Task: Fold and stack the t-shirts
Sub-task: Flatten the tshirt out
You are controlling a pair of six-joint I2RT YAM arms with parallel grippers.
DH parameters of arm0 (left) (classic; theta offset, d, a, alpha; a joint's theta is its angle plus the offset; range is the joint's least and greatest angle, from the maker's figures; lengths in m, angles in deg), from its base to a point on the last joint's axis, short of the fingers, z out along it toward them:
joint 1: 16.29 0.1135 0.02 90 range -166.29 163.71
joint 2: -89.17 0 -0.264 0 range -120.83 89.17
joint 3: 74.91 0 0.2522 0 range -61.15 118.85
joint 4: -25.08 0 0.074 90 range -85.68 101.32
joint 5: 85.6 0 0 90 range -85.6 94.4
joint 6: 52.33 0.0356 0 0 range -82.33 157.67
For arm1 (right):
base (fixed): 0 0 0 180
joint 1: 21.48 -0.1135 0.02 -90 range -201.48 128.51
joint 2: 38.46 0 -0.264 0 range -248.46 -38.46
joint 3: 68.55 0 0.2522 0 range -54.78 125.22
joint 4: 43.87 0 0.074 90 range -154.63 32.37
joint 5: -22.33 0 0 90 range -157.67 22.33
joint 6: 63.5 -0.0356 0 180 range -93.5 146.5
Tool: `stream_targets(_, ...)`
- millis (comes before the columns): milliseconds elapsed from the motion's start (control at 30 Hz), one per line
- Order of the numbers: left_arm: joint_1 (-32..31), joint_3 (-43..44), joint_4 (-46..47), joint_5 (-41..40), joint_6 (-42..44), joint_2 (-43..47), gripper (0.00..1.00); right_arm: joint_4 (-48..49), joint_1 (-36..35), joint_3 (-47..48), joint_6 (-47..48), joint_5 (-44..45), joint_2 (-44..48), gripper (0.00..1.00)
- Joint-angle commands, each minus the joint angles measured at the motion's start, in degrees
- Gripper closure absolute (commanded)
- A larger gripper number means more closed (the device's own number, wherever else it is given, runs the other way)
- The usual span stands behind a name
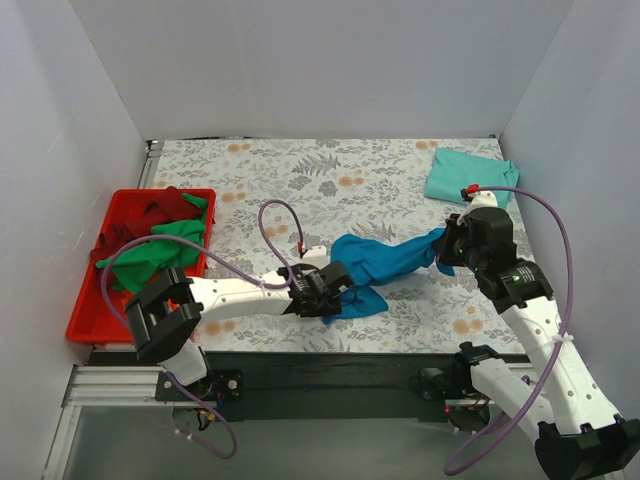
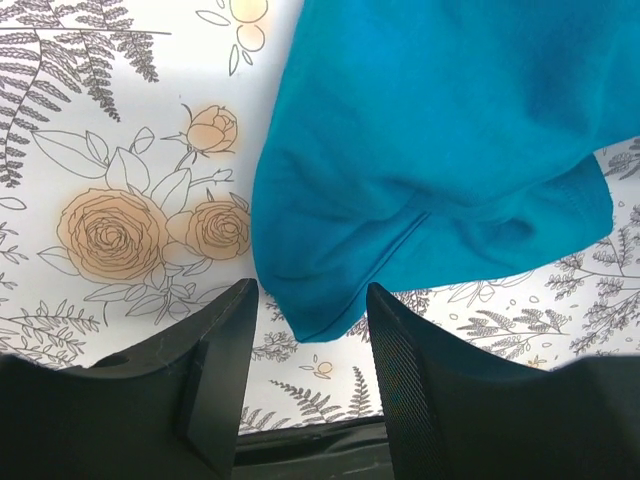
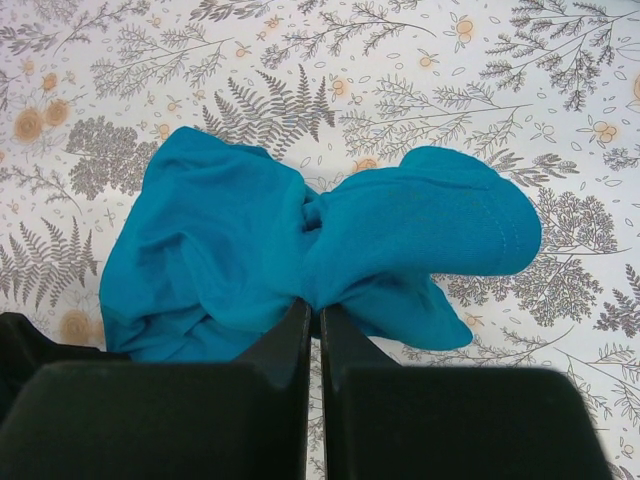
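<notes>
- The pale mint t-shirt [image 1: 466,176] lies apparently folded at the counter's [image 1: 300,170] far right.
- The right hand [image 3: 315,310] pinches the crumpled blue t-shirt [image 1: 385,262] mid-counter; the left hand [image 2: 310,300] gapes at its other end.
- The green shirt [image 1: 160,250] and the dark red shirt [image 1: 160,210] sit heaped in the tray [image 1: 85,318].

Light is bright, even and diffuse, bounced off the white walls [image 1: 320,70], and the table [image 1: 300,170] shows no glare. In the top view the picture is sharp throughout and shadows are faint and soft-edged, with a thin one under the blue t-shirt [image 1: 385,260]. In the left wrist view the printed pattern and the cloth are crisp, while the left fingers [image 2: 215,380] are dark and slightly soft. The right fingers [image 3: 290,350] read almost black, their base blurred along the bottom edge.
</notes>
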Motion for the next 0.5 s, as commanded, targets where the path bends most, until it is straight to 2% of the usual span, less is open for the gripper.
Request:
stream_targets(0,-0.2,-0.4,0.6,-1.4,-1.3,0.9,0.54,1.8,0.3,-0.1,0.7,-0.3,0.6,0.99)
stream_targets(267,-0.3,2.0,3.4,-0.1,0.2,-4.5,0.56,1.6,0.3,0.1,0.6,-0.4,1.1,0.99)
stream_targets(333,-0.3,2.5,3.2,0.0,0.4,-4.9,0.91,1.6,0.3,0.3,0.5,-0.5,1.2,0.99)
stream_targets(367,-0.4,2.9,2.6,-0.3,0.5,-4.7,1.0,1.5,0.3,0.6,0.5,-0.4,1.2,0.99)
stream_targets(467,-0.4,5.2,-1.7,-3.2,1.6,-1.2,1.0,-0.3,0.3,3.0,0.9,0.8,1.2,0.99)
